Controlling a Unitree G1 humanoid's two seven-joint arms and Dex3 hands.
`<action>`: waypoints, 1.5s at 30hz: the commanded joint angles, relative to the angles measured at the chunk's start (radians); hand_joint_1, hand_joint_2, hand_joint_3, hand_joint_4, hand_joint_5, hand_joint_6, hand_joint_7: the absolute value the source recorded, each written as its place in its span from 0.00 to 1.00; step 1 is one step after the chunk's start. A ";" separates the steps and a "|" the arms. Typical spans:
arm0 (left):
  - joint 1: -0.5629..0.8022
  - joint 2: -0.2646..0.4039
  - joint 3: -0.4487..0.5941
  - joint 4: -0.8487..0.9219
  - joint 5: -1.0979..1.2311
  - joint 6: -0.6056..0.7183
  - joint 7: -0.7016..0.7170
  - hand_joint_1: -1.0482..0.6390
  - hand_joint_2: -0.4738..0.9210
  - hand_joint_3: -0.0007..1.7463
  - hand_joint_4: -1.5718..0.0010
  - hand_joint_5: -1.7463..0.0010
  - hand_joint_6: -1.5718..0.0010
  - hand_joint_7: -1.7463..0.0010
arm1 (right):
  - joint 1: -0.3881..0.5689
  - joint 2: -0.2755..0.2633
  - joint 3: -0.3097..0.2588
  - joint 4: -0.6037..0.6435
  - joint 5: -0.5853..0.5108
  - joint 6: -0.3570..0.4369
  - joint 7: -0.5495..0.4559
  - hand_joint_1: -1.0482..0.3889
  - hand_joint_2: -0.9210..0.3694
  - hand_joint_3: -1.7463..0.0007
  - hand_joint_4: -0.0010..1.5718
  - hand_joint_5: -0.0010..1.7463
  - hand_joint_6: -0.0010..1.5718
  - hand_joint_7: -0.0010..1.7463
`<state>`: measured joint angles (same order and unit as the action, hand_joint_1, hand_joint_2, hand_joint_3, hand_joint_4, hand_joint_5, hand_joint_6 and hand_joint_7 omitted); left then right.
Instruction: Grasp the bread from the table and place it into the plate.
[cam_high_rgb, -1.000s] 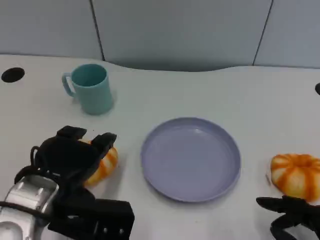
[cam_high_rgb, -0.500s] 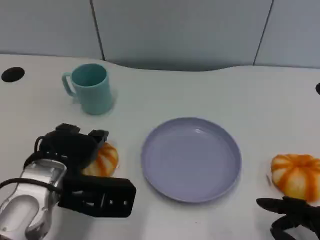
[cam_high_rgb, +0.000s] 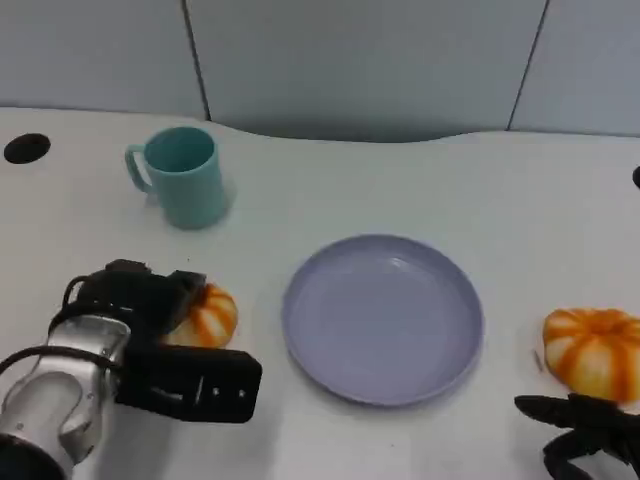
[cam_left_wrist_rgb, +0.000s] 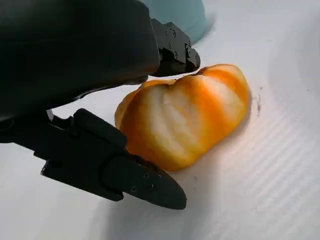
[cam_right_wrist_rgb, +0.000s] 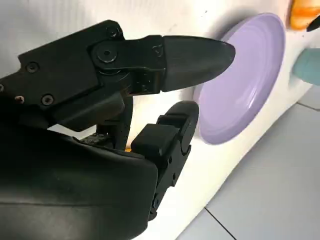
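An orange-and-white striped bread (cam_high_rgb: 207, 316) lies on the white table left of the lilac plate (cam_high_rgb: 383, 318). My left hand (cam_high_rgb: 140, 340) is down around it: in the left wrist view its fingers (cam_left_wrist_rgb: 172, 47) touch the far side of the bread (cam_left_wrist_rgb: 187, 120) and the thumb (cam_left_wrist_rgb: 125, 175) lies close along the near side, not clamped. The bread rests on the table. A second striped bread (cam_high_rgb: 595, 352) sits right of the plate. Just in front of it, my right hand (cam_high_rgb: 585, 435) holds nothing, with its fingers (cam_right_wrist_rgb: 165, 55) apart.
A teal cup (cam_high_rgb: 185, 177) stands behind the left bread. A black hole (cam_high_rgb: 25, 148) is in the table's far left. Bare table (cam_high_rgb: 400, 190) lies behind the plate. The right wrist view shows the plate (cam_right_wrist_rgb: 245, 80) and the cup (cam_right_wrist_rgb: 310, 65).
My left hand has dropped lower and moved forward, settling around the left bread. The bread, plate and right hand have stayed put.
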<state>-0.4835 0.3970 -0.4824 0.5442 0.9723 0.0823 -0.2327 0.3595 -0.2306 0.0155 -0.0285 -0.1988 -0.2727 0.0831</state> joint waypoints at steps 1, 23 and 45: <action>-0.076 -0.008 -0.027 0.131 -0.055 -0.055 -0.029 0.26 0.90 0.00 1.00 0.99 0.97 1.00 | 0.007 -0.003 -0.019 -0.001 0.028 -0.025 -0.003 0.44 0.00 0.72 0.28 0.60 0.50 0.05; -0.249 -0.101 -0.109 0.561 -0.159 -0.201 0.079 0.36 1.00 0.16 1.00 1.00 0.96 0.99 | 0.030 0.013 -0.022 -0.036 0.026 -0.026 -0.017 0.44 0.00 0.73 0.28 0.59 0.49 0.05; -0.275 -0.131 -0.157 0.709 -0.179 -0.220 0.290 0.38 1.00 0.10 0.88 0.36 0.91 0.30 | 0.041 0.016 -0.034 -0.045 0.027 -0.045 -0.015 0.43 0.00 0.73 0.30 0.60 0.49 0.06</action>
<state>-0.8015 0.2632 -0.6412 1.2238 0.8056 -0.1291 0.0673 0.3943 -0.2075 -0.0056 -0.0594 -0.1822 -0.3064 0.0718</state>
